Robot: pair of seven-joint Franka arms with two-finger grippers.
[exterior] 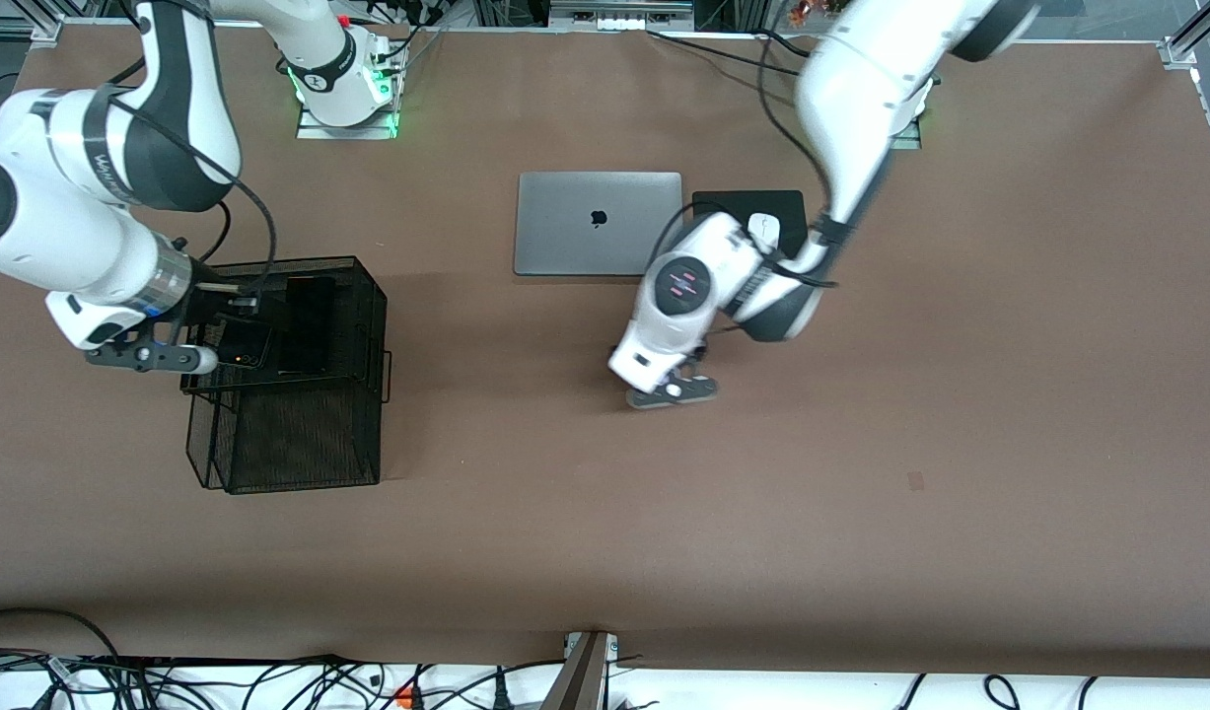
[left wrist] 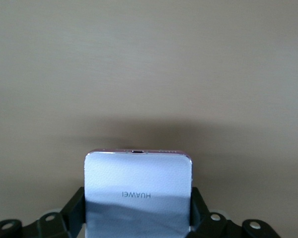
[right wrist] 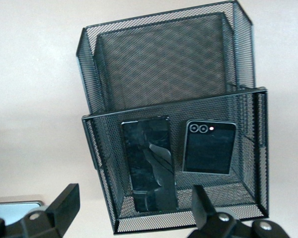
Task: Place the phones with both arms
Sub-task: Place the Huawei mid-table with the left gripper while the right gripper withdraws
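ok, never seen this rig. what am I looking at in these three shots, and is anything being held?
Two white jointed robot arms work at a brown table. The wide picture looks down from across the table; the other two come from cameras on each arm's wrist.

The left arm's tool is low over bare table, nearer the camera than the closed grey laptop. Its wrist picture shows it gripping a squarish pale lilac-white phone.

The right arm's tool is open, holds nothing and is over the edge of a black wire-mesh two-tier tray. In the tray's upper tier lie a long slim black phone and a squarish folded black phone, side by side.

A white computer mouse sits on a black pad beside the laptop.
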